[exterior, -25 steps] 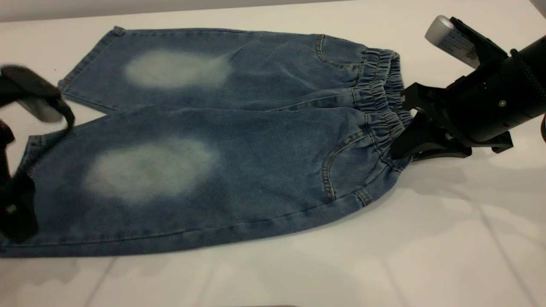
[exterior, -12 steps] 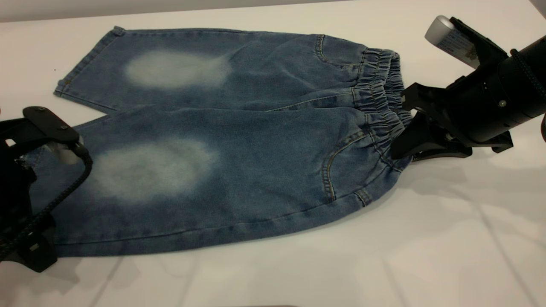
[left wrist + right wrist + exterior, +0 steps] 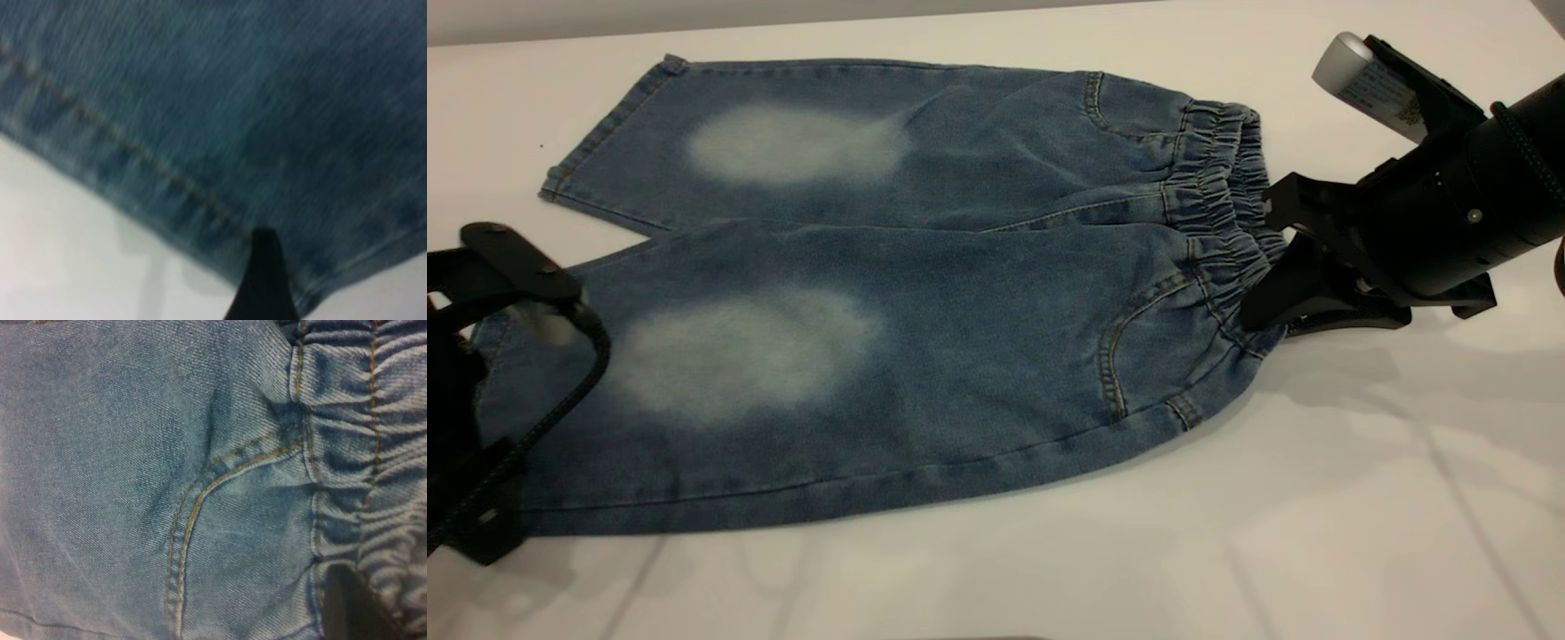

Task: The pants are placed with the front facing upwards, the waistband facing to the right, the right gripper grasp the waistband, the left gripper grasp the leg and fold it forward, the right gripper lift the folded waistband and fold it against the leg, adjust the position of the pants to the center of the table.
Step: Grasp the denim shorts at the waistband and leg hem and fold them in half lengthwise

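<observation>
Pale glossy surface (image 3: 1316, 498), pants (image 3: 925, 356) flat, right gripper (image 3: 1258, 311) jaws clamping waistband (image 3: 1218, 222), left gripper (image 3: 480, 498) jaws unclear at hem.

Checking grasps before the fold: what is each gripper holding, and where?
Right gripper grips the pants by the waistband. Left gripper sits at the leg hem; grasp unclear.

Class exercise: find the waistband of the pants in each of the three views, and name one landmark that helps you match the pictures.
Exterior view: waistband at the right end of the pants, at the right gripper.
Left wrist view: not in it; only a hem.
Right wrist view: waistband fills one side.
Shared landmark: tan pocket stitching beside it.
</observation>
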Robot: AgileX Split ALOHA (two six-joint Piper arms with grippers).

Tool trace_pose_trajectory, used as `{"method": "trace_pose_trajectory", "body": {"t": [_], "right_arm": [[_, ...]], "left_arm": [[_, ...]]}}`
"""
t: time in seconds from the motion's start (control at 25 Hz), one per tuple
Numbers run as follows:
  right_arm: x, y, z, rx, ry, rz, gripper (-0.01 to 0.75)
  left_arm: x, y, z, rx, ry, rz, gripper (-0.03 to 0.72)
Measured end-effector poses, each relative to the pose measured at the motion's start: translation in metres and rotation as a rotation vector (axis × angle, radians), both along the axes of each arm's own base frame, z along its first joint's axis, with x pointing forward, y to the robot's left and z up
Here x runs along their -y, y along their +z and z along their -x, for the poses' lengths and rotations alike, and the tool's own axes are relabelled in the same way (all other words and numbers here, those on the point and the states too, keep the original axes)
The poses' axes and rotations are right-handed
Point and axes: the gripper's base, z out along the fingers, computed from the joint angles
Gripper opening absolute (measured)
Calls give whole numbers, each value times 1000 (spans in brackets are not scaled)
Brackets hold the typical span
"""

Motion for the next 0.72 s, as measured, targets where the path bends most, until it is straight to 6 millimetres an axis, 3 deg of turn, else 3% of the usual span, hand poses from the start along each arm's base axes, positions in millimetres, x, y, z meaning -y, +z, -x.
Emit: {"method": "trace_pose_trajectory", "body": {"t": [0.48, 0.6, 0.72], "right_arm": [[0, 0, 0, 20, 30, 12, 60], [0, 0, 0, 20, 29, 13, 62], [0, 0, 0, 21, 31, 14, 62]], "left_arm": [[-3, -8, 0, -13, 16, -30, 538], [-1, -8, 1, -18, 21, -29, 452], [-1, -9, 1, -21, 35, -29, 264]]}}
